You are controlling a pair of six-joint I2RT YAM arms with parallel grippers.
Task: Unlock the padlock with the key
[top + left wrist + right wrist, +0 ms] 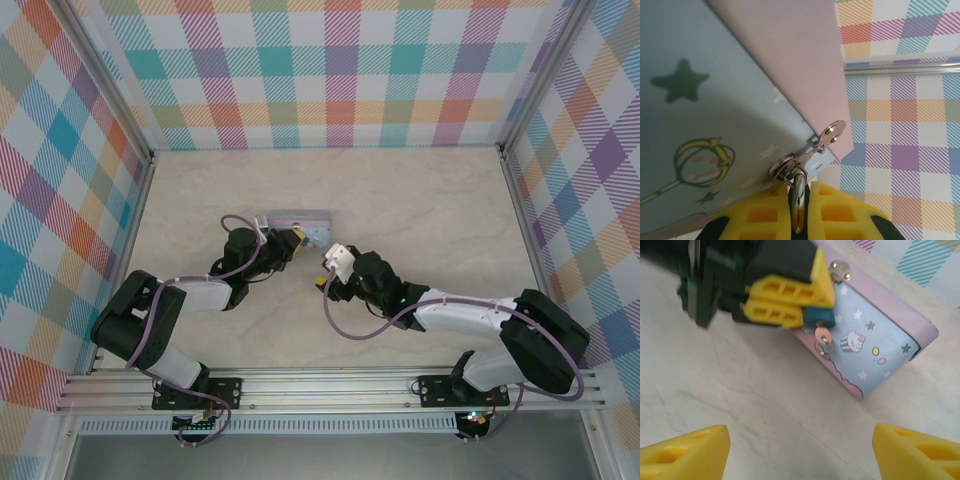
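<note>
One pale-blue, cartoon-printed tin box (875, 345) with a pink lid lies on the beige marbled table (740, 390). One tiny blue padlock (818, 316) sits at the tin's front edge, pinched between the closed yellow pads of the left gripper (294, 238). One small, thin metal key (823, 335) with a round head sits directly under the padlock, touching it. The right gripper (800, 440) hovers nearby, its two fingers spread wide and holding nothing.

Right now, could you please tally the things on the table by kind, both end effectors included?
Tin box: 1
Padlock: 1
Key: 1
End effectors: 2, left end effector and right end effector
Total: 5
</note>
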